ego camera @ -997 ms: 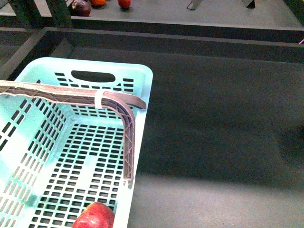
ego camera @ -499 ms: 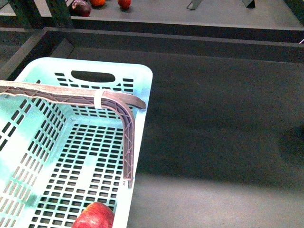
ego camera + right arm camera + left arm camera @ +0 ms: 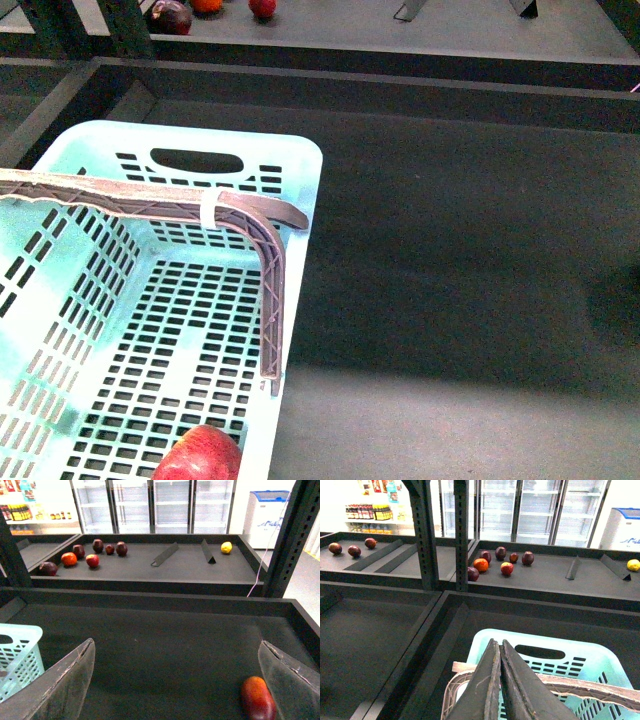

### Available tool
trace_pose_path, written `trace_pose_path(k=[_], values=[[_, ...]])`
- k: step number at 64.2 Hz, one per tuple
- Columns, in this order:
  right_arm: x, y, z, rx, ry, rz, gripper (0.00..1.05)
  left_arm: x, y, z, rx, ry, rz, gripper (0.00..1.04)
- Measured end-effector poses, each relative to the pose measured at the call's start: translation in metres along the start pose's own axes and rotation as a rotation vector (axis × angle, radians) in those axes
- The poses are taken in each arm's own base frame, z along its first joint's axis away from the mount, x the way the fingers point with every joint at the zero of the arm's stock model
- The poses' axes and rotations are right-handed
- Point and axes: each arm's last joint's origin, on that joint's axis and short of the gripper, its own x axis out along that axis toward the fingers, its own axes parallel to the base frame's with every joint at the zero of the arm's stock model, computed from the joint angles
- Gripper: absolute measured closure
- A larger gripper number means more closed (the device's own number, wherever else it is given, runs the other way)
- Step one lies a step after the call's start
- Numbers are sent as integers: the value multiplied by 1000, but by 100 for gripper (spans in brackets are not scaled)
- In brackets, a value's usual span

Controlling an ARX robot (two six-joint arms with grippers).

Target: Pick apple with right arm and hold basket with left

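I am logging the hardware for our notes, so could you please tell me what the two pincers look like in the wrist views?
The left pincer has two dark grey, matte, wedge-shaped fingers tapering to narrow tips. The right pincer has broad, flat fingers that look translucent grey, with scuffed, pale worn edges. No markings or arm links show in any view; the front view shows neither arm.

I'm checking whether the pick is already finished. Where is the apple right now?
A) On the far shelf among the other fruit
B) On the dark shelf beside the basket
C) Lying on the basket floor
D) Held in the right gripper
B: in the right wrist view the apple lies on the dark shelf beside the basket, and the right gripper is open and empty.
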Motion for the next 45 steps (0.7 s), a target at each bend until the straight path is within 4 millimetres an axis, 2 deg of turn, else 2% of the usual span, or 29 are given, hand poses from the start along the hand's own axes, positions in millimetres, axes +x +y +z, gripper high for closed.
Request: trace_pose_path(k=[25,34,45], values=[[0,0,0,0,0,0,9,-9,0,0,0,1,0,101],[0,0,0,0,0,0,9,-19,0,-3,0,12,0,101],[0,0,0,0,0,0,9,-20,0,-3,0,5,0,101]])
